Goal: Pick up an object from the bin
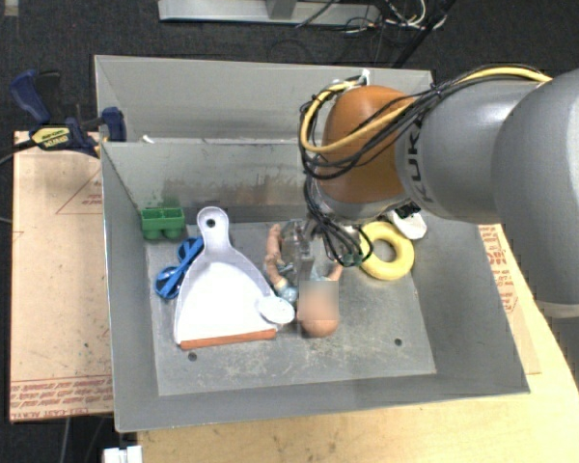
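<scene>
Near the front of the bin [270, 394], a white dustpan [217, 292] lies on the left and a doll sits in the middle. The tool [294, 254] hangs low just behind the doll. I cannot tell if it grips anything. Farther back lie a yellow ring [381, 269] and a green block [162, 222].

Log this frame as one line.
arm: gripper low at centre of bin | nearest: doll, white dustpan | beside: yellow ring | hold: unconfirmed
</scene>
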Robot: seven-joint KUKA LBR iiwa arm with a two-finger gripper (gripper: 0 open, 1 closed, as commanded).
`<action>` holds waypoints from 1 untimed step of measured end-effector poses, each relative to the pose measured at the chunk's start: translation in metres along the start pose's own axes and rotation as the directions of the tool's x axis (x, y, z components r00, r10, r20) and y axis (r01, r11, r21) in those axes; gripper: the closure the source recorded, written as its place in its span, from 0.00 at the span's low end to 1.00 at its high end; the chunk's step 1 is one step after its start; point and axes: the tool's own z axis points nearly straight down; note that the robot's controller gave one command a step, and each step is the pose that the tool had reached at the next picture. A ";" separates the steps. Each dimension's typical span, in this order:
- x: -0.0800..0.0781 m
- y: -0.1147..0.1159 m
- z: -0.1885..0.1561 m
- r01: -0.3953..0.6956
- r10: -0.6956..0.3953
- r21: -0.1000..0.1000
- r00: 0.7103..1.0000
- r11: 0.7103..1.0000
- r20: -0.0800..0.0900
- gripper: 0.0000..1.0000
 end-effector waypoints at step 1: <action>0.000 0.000 0.000 -0.001 0.001 0.000 1.000 1.000 0.000 1.00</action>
